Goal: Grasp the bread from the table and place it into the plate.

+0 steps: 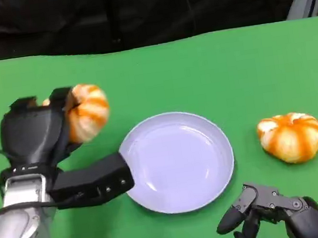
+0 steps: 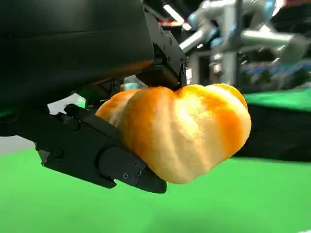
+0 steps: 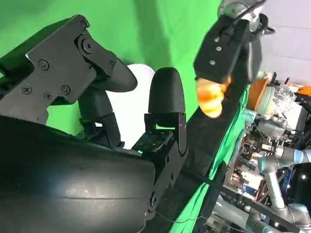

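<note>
So the bread (image 1: 87, 111) we care about, an orange-and-cream striped bun shaped a bit like a little pumpkin, sits in the upper left of the head view, gripped by the left hand (image 1: 37, 136) and lifted clear of the green table (image 1: 199, 66). In the left wrist view we see it up close: the bun (image 2: 182, 131) fills the middle of the frame, with black fingers (image 2: 97, 155) pressed against its underside and more of the hand clamped over its top, green cloth below it with a gap between.

The pale lavender plate (image 1: 216, 188) lies in the middle of the head view, just right of the left hand and lower in the frame, nothing in it. The bun hangs beside the plate's upper left rim, not over it.

A second bun (image 1: 292, 136) of the same kind rests on the table at the right, near the plate but apart from it.

The right hand (image 1: 266, 210) shows at the lower right edge, fingers loosely spread and holding nothing, close to the plate's lower right rim.
</note>
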`<control>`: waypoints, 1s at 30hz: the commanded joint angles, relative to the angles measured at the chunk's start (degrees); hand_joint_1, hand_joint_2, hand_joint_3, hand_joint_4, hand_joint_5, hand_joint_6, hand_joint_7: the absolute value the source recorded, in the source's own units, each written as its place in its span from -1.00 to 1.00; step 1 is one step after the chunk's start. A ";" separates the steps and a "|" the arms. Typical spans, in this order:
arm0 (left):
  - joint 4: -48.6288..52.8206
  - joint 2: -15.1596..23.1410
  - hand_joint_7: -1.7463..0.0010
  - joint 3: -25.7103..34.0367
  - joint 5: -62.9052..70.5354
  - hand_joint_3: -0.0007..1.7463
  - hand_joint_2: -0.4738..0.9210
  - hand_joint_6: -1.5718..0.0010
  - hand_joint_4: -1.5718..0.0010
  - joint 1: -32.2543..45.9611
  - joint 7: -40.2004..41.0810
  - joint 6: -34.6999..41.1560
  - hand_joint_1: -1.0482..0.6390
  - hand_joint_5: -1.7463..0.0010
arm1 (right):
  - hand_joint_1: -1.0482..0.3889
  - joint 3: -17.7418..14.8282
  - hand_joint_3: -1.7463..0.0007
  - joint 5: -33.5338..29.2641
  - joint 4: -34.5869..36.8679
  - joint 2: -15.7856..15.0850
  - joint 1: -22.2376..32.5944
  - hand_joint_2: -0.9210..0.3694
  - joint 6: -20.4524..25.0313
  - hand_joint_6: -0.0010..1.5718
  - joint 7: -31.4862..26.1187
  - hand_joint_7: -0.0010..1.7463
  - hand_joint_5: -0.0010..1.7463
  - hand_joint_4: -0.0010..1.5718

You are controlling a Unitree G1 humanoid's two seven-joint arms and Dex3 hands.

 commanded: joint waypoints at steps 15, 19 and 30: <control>-8.71 -6.52 -1.00 -3.57 -4.99 0.39 0.18 0.05 -0.19 2.51 -11.95 -8.15 0.02 -1.00 | 0.43 -0.22 -0.42 0.16 1.63 -0.12 -0.55 -0.19 -1.56 -0.06 -0.46 0.39 0.84 -0.06; -7.16 -8.85 -0.91 -3.51 -8.31 0.35 0.22 0.10 -0.15 1.56 -17.85 -7.23 0.03 -1.00 | 0.42 -0.22 -0.43 -0.50 2.42 -0.13 -0.84 -0.18 -2.27 -0.06 -0.78 0.39 0.84 -0.06; -14.40 -6.07 0.97 -3.59 -11.58 -0.74 1.00 0.70 0.89 2.41 -38.51 2.12 -0.55 0.42 | 0.40 -0.05 -0.41 -0.26 2.64 0.06 -0.86 -0.20 -2.45 -0.05 -0.79 0.39 0.84 -0.07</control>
